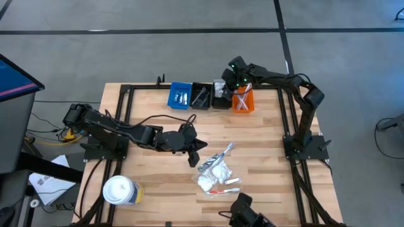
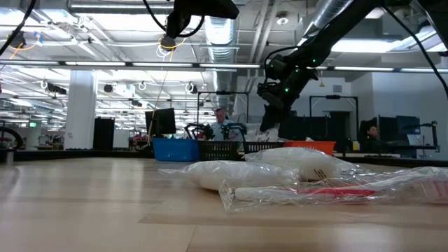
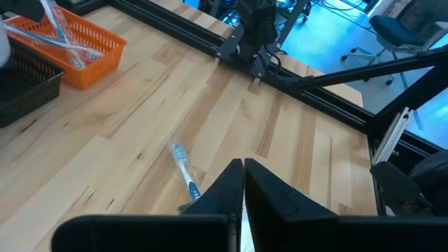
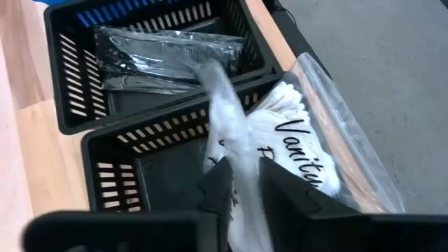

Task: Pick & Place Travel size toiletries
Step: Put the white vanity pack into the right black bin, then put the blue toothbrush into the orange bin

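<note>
1. The one readable text is black script lettering, "Vanity", on a white sachet (image 4: 280, 143) seen in the right wrist view. The right gripper (image 4: 241, 185) is letting go of this sachet above a black bin (image 4: 126, 175).
2. Below that word, toward 7 o'clock from it, a second line begins with a letter like "F"; the remainder is hidden.
3. The white tub (image 1: 120, 191) at the table's near-left corner carries a yellow label, too small to read.

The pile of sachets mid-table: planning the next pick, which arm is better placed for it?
Left. Its pincer sits shut right beside the pile of sachets, while the right pincer is over the black bin, letting go of a vanity sachet.
</note>
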`<state>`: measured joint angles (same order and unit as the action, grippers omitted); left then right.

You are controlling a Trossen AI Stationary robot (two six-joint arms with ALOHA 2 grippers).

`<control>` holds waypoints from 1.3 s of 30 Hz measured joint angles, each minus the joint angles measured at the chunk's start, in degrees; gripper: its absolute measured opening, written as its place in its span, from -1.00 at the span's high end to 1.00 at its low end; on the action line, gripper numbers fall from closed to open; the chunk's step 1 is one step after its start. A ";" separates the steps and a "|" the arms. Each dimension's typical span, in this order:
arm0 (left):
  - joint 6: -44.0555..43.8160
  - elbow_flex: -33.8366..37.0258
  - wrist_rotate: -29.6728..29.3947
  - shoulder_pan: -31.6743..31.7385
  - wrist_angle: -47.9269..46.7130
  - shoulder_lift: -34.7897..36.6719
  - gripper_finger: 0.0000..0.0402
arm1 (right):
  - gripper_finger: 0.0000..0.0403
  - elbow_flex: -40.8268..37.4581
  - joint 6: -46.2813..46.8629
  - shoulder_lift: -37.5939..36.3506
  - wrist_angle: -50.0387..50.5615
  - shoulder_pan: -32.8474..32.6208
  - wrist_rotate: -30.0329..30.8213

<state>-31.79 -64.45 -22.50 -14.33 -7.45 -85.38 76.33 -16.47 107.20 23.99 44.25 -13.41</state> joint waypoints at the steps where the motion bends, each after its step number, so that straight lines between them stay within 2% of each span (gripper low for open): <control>1: 0.00 0.00 0.00 0.00 0.09 0.00 0.97 | 0.63 -0.02 0.00 0.00 -0.02 -0.07 0.00; 10: 0.02 0.00 0.00 0.00 0.37 0.00 0.97 | 0.17 -0.02 -0.59 0.00 -0.64 -0.79 5.90; 16: 1.21 0.00 0.02 0.00 0.44 0.00 0.97 | 0.08 0.49 -2.95 -0.77 1.46 -1.41 6.04; 20: 1.25 0.00 0.02 0.00 0.44 0.00 0.97 | 0.18 0.42 -5.41 -1.53 2.06 -2.63 6.23; 24: 1.49 0.00 0.02 0.00 0.68 0.00 0.97 | 0.39 0.42 -6.86 -3.90 0.92 -3.18 9.48; 30: 1.55 0.00 0.02 0.00 0.72 -0.02 0.97 | 0.70 0.44 -7.48 -10.52 2.79 -3.83 9.73; 33: 1.55 0.00 0.02 0.00 0.70 -0.02 0.97 | 0.79 0.44 -5.69 -14.73 6.61 -4.60 6.70; 39: 1.55 0.00 0.02 -0.26 0.64 -0.02 0.97 | 0.93 -2.82 -3.66 -24.35 15.11 -8.99 -7.48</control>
<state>-30.24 -64.45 -22.48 -14.59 -6.80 -85.41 73.51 -20.13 82.85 39.10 35.26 -20.89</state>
